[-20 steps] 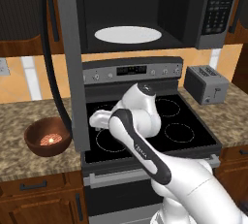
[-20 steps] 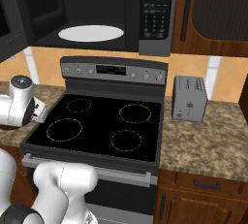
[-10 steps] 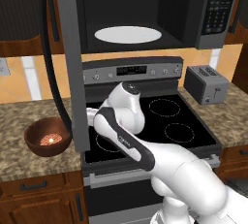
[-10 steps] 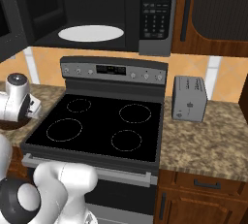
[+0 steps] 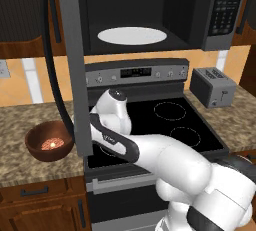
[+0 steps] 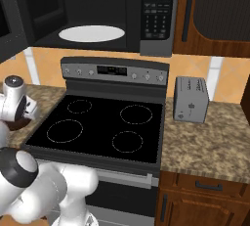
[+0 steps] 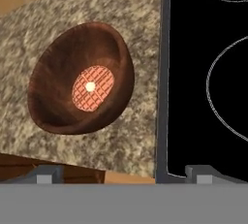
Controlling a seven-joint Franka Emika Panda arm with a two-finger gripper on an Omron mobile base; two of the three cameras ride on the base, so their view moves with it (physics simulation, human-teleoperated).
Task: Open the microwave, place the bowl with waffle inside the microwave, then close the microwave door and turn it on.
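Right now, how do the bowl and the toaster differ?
The bowl is round, dark brown, open-topped and holds the waffle; the toaster is boxy, silver and empty-slotted. The bowl sits left of the stove, the toaster right. Both rest on the granite counter.

I see the microwave mounted high, its cavity open and dark, with the white round turntable lying flat on its floor and the button keypad panel at the cavity's 3 o'clock side. The microwave door stands swung wide out at the cavity's 9 o'clock side, edge-on to me, its long dark bar handle running down it. The bowl, round, dark-brown and wooden-looking, sits upright on the speckled counter at the door's 7 o'clock. The waffle, a small tan-orange gridded disc, lies flat in the bowl's bottom.
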